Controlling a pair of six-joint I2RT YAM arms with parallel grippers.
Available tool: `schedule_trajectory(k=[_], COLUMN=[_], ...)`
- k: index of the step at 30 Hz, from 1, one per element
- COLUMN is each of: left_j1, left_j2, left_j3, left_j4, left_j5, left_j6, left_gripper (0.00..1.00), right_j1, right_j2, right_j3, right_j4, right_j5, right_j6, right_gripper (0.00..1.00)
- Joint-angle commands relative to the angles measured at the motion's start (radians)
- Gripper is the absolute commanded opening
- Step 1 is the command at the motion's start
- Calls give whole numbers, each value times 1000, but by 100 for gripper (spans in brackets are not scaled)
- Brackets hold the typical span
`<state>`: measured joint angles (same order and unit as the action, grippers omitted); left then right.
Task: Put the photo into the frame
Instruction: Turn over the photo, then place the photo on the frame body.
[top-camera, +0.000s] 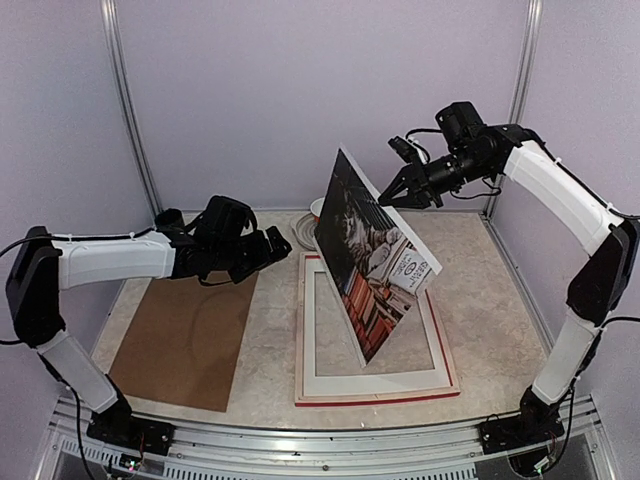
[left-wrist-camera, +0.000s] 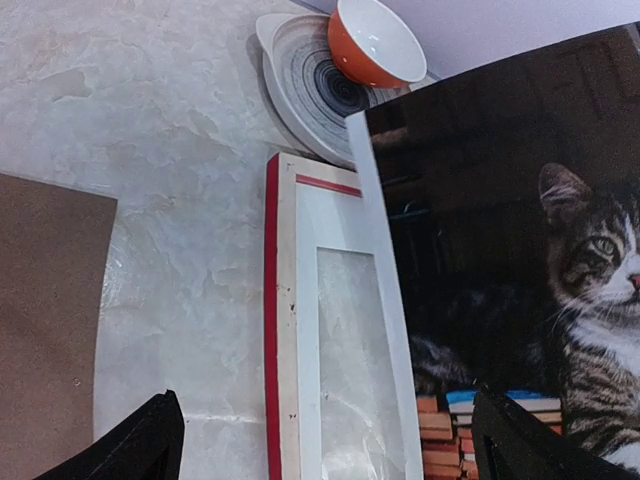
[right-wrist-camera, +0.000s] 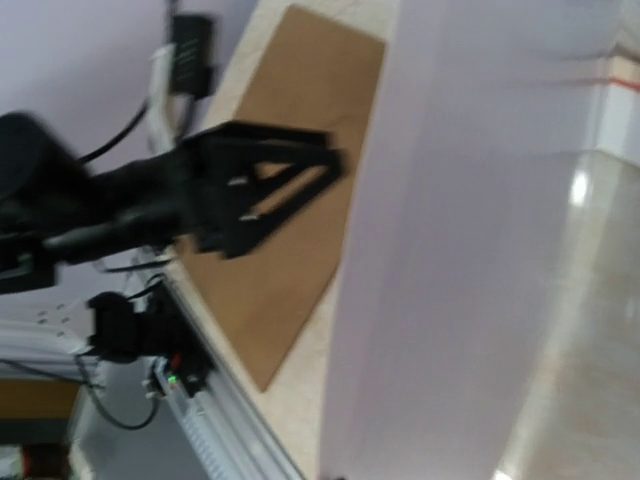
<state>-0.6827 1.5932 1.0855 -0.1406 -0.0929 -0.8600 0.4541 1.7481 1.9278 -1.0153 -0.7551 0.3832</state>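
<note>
The photo (top-camera: 368, 262), a cat and reddish books on a dark ground, stands steeply tilted with its lower corner resting on the frame (top-camera: 380, 398). The frame lies flat, showing a red edge (left-wrist-camera: 270, 330), pale wood and a clear pane. My right gripper (top-camera: 392, 196) pinches the photo's upper right edge. Its wrist view shows the photo's white back (right-wrist-camera: 480, 250); its fingers are hidden. My left gripper (top-camera: 265, 250) hangs open left of the frame, holding nothing, and its wrist view shows the cat print (left-wrist-camera: 520, 250).
A white mat border (left-wrist-camera: 305, 340) lies inside the frame. The brown backing board (top-camera: 185, 335) lies flat on the left, under my left arm. A striped plate (left-wrist-camera: 305, 85) and an orange bowl (left-wrist-camera: 375, 40) sit behind the frame's far end.
</note>
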Motion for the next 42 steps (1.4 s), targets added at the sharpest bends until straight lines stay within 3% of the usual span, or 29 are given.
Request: schedule_trajectory(k=[1,8,13,19,21,29,35,42], left_j1=[-8,-9,-7,3,3,10,20,51], left_j2=[63,82,59,29,25,22,47,75], left_j3=[29,7,-48,-106,-122,-189,-173,-156], left_j4=[57,57,61,62,67,124,129,132], left_j5=[40,29,18,11,10,2,3,0], left_j6=[6,1,-6,-23,-35,-85,-88,-92], left_gripper=[99,99,99,99,99,99,99,99], right_j1=[57,178,277,364,363,219,36,-29], right_j2=[6,110,121,72,56,-64,-117,-46], right_j3=[-32,53,-39,-181,-214,-391,-510,-560], right_j4=[145,220,302,400,405,494,495,468], right_j5=[-97,-98,-107,-119,-107,-86,-45,29], right_j6=[64,120,149,173,156,148,89,-8], right_gripper=[7,8,12,45,52,66,68,70])
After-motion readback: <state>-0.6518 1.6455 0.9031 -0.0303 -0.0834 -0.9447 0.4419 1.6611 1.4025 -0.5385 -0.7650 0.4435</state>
